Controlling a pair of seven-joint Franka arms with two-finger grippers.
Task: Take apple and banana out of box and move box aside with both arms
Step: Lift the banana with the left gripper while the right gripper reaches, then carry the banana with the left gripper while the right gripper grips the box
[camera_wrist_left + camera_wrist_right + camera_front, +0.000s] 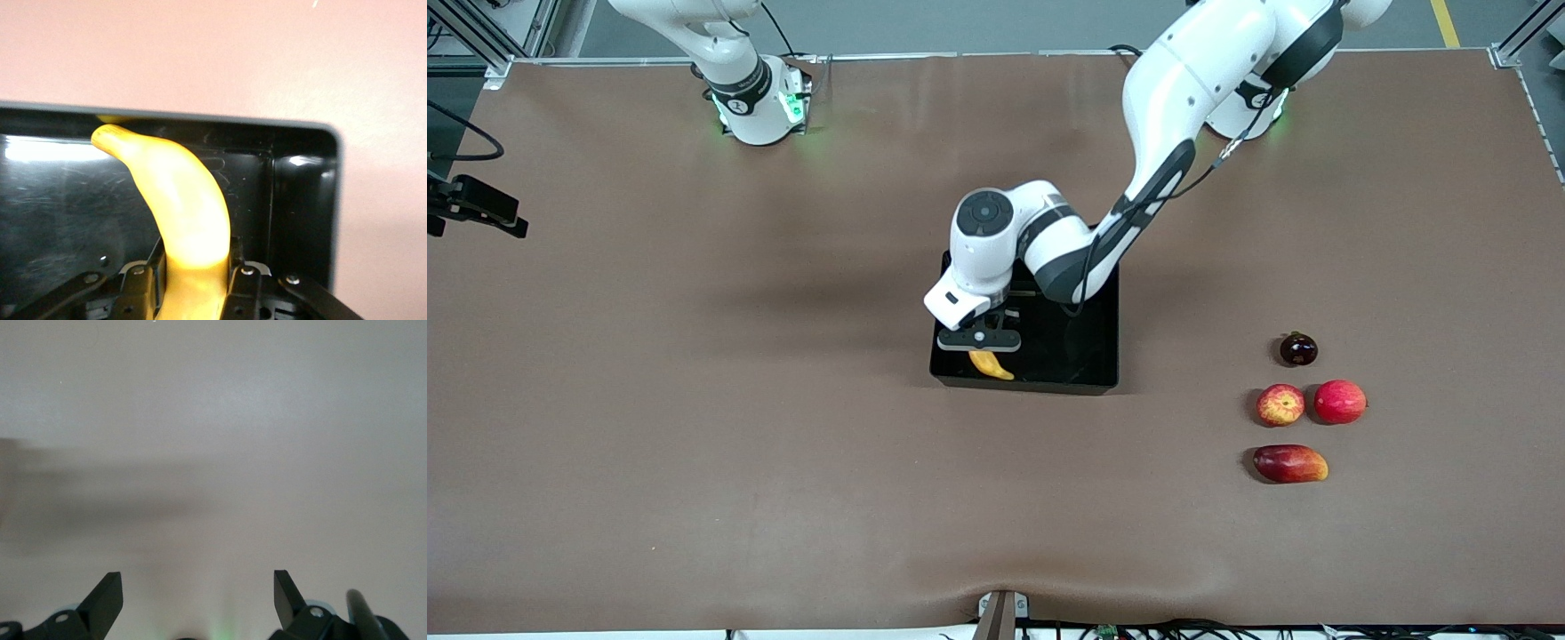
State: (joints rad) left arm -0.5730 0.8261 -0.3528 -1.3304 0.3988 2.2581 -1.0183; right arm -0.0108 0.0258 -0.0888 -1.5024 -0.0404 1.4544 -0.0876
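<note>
Front view, banana (991,364): we see it inside the box (1089,356), at the wall nearest the camera.
Left claw (980,342): clamped on the banana, over the box.
Apple (1280,404): on the bench (694,444), toward the left arm's end.
Right claw (198,593): waiting, spread wide over bare bench.

We see a long yellow banana (991,364) down inside the shiny black box (1089,356), near the wall closest to the front camera. The little red-and-yellow apple (1280,404) sits on the table toward the left arm's end.
</note>
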